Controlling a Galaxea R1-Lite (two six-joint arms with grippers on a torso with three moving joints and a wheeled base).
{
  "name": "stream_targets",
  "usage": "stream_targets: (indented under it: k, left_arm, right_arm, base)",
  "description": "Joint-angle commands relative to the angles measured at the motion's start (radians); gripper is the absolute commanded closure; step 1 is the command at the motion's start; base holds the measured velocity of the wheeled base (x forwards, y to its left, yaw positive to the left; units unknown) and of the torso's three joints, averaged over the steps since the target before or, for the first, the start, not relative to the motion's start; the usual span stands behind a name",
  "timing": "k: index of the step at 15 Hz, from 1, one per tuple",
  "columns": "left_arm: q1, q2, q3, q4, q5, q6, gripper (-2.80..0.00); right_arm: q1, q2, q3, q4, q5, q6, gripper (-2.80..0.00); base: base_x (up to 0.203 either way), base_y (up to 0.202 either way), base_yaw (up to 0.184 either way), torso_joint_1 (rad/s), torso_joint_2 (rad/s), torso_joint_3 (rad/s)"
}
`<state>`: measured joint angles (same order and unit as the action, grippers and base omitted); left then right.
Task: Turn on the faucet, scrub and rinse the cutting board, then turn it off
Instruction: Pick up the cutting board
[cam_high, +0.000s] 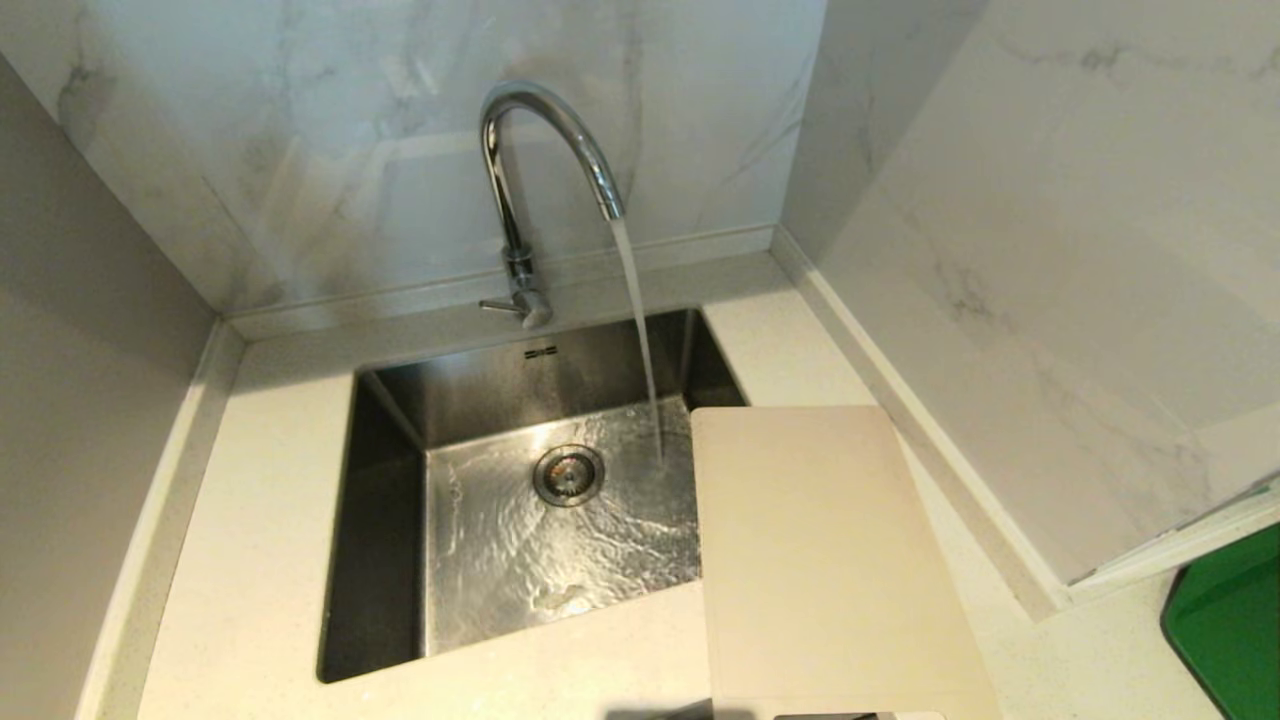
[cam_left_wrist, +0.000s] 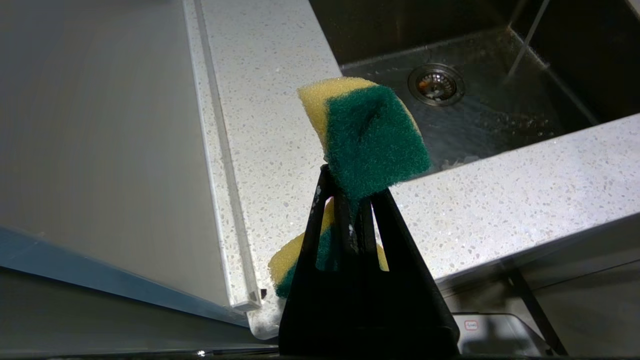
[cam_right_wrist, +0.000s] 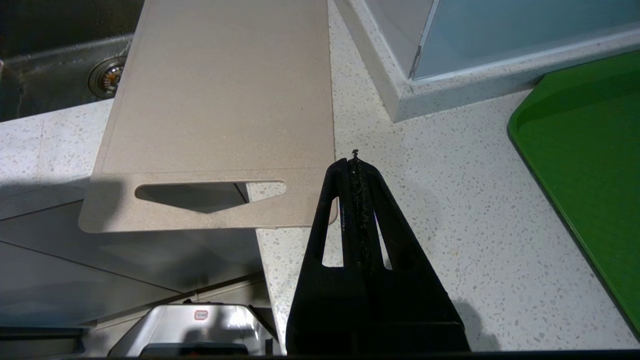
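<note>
Between the tips of the left pincer (cam_left_wrist: 350, 200) sits a yellow sponge with a dark green scouring face (cam_left_wrist: 372, 137), pinched tight so that it bulges out ahead of the fingers and also shows behind them. This pincer hangs off the near edge of the speckled pale stone desk (cam_left_wrist: 265, 100), outside the head view. Ahead of it and past the desk's rim lies the stainless steel sink basin (cam_left_wrist: 480, 115) with its round drain (cam_left_wrist: 436, 84), wet and rippled with water.

The right pincer (cam_right_wrist: 356, 165) is fully closed with nothing in it, its black fingers pressed together above the desk's near edge. Just beside its tips, not visibly touching, is the corner of the large flat cream-white plastic cutting board (cam_right_wrist: 220, 100). The board's slot handle (cam_right_wrist: 210, 192) end juts out beyond the desk's front edge, and its far end reaches over the sink's right rim. On the other side of this pincer, well apart, a bright green flat tray (cam_right_wrist: 590, 165) lies on the desk.

Farther out, at the back of the sink, stands the tall shiny chrome gooseneck faucet (cam_high: 520, 180) with its thin side lever (cam_high: 498, 305). A stream of water (cam_high: 640, 330) falls from the spout to the basin floor just beside the board's far edge.
</note>
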<state>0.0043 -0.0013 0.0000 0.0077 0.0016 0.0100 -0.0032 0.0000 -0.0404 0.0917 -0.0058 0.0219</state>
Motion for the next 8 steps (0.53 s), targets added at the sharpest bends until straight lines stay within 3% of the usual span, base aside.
stream_targets:
  k: [1,5,8]
  left_arm:
    - [0.000,0.000,0.002,0.000,0.000,0.001,0.00]
    - [0.000,0.000,0.002,0.000,-0.001,0.000,0.00]
    - [0.000,0.000,0.002,0.000,-0.002,-0.001,0.00]
  right_arm:
    - [0.000,-0.002,-0.001,0.000,-0.002,-0.014,0.00]
    - [0.000,0.113,-0.091,0.000,0.030,-0.023,0.00]
    - [0.000,0.292,-0.313,0.000,0.086,-0.023,0.00]
  base:
    - [0.000,0.000,0.000,0.000,0.00,0.000]
    - [0.000,0.000,0.000,0.000,0.00,0.000]
    - [0.000,0.000,0.000,0.000,0.00,0.000]
